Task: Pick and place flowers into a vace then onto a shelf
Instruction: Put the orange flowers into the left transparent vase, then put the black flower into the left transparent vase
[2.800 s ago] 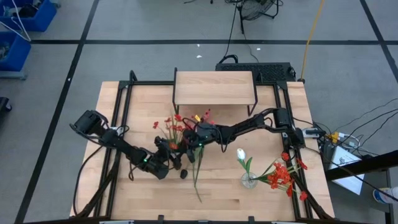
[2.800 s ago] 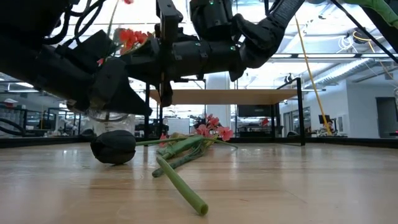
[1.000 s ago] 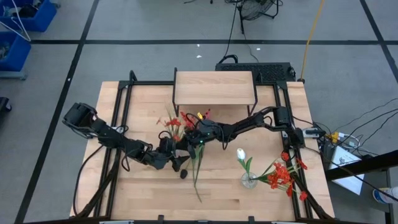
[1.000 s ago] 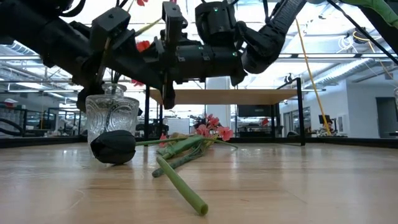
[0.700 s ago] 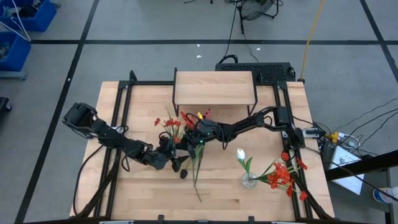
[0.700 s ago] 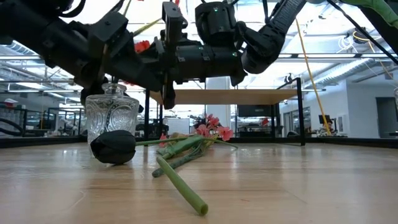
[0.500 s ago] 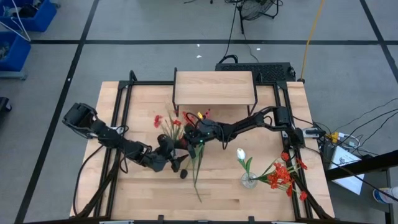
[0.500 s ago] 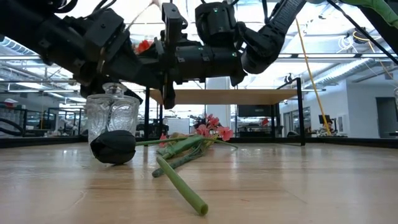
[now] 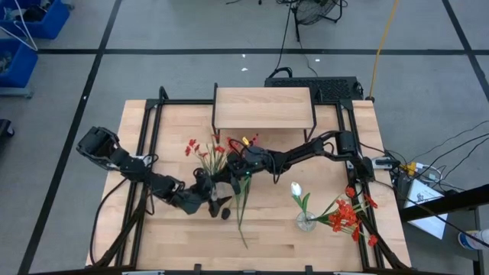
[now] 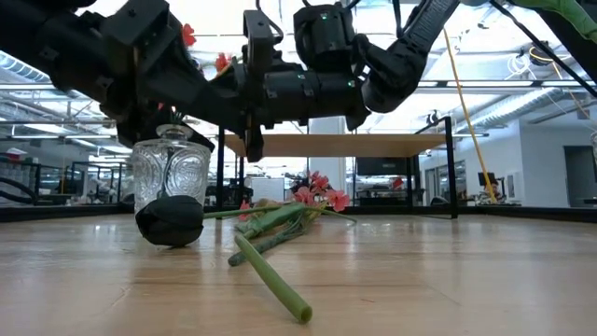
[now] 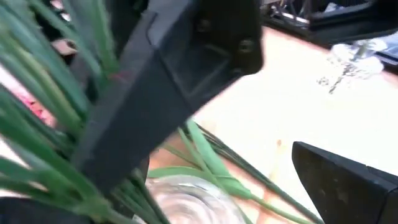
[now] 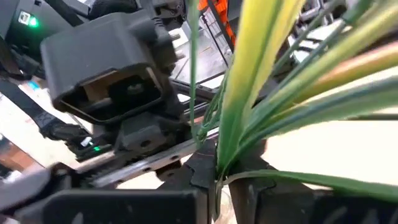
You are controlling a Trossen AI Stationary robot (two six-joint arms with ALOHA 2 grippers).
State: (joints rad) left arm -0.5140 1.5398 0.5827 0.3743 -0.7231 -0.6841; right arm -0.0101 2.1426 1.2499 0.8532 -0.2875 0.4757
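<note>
no readable text, labels or numbers

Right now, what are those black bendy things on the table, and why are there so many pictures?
They are two robot arms. One picture looks down from above, one peeks across the table, and two come from cameras on the arms' wrists. The right end effector pinches a bunch of red flowers. The left end effector is open around a glass vase. More stems lie on the table, beside a second vase of flowers. At the back stands a little shelf.
</note>
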